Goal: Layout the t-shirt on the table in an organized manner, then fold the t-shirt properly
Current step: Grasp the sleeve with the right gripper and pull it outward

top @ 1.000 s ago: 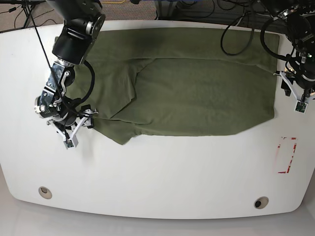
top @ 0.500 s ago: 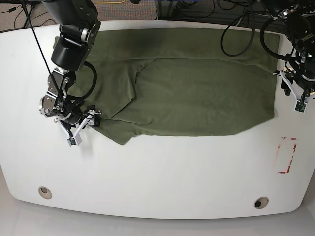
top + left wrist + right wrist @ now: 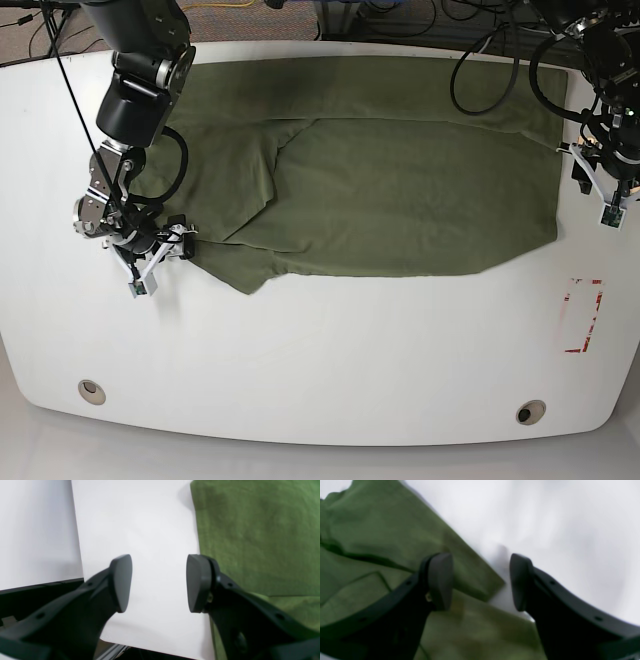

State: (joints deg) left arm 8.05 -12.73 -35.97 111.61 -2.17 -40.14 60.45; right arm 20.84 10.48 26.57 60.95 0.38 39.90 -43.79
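Olive-green t-shirt (image 3: pixel 400 180) lies spread, partly folded, across the white table (image 3: pixel 330 360).

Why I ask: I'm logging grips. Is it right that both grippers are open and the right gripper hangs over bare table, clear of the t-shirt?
Not quite. The right gripper is open but hangs over the t-shirt edge, per the right wrist view. The left gripper is open too.

Both arms reach down from the far side, one at each end. The right claw (image 3: pixel 152 262) hangs low with its jaws parted and nothing between the pads (image 3: pixel 440 580). The left claw (image 3: pixel 603 195) also stands parted and holds nothing, pads (image 3: pixel 197 582) well apart.
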